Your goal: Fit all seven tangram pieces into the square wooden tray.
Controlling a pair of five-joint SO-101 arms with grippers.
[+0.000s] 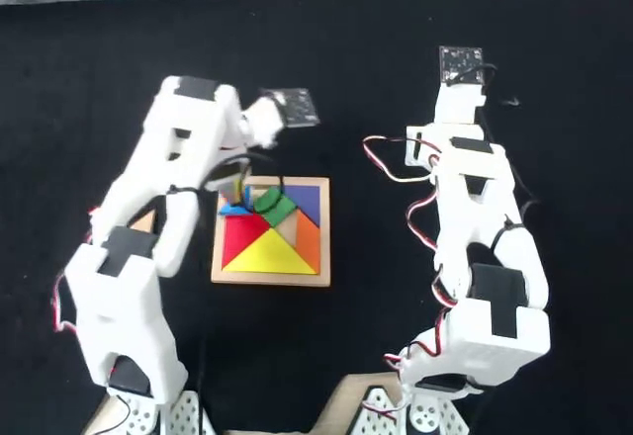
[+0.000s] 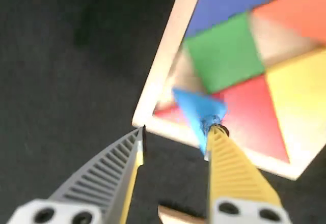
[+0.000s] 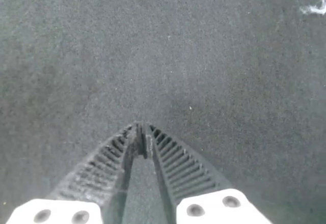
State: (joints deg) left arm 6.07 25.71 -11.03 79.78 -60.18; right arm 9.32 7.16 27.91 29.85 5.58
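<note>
The square wooden tray (image 1: 269, 282) lies at mid-table and holds a red triangle (image 1: 240, 237), a yellow triangle (image 1: 272, 255), a green square (image 1: 272, 203), a dark blue piece (image 1: 302, 201) and an orange piece (image 1: 309, 245). In the left wrist view a small light-blue triangle (image 2: 196, 107) lies askew at one corner of the tray (image 2: 163, 66), overlapping the red triangle (image 2: 249, 114) beside the green square (image 2: 224, 53). My left gripper (image 2: 178, 131) is open over that corner, and its yellow fingertip (image 2: 216, 132) touches the blue triangle. My right gripper (image 3: 141, 130) is shut on nothing above bare black cloth.
A bare wood patch (image 2: 270, 38) shows between the green square and the orange piece (image 2: 295, 10). The right arm (image 1: 475, 188) stands right of the tray. A tan bit (image 1: 143, 219) peeks out beside the left arm. A wooden base (image 1: 346, 395) sits at the front edge.
</note>
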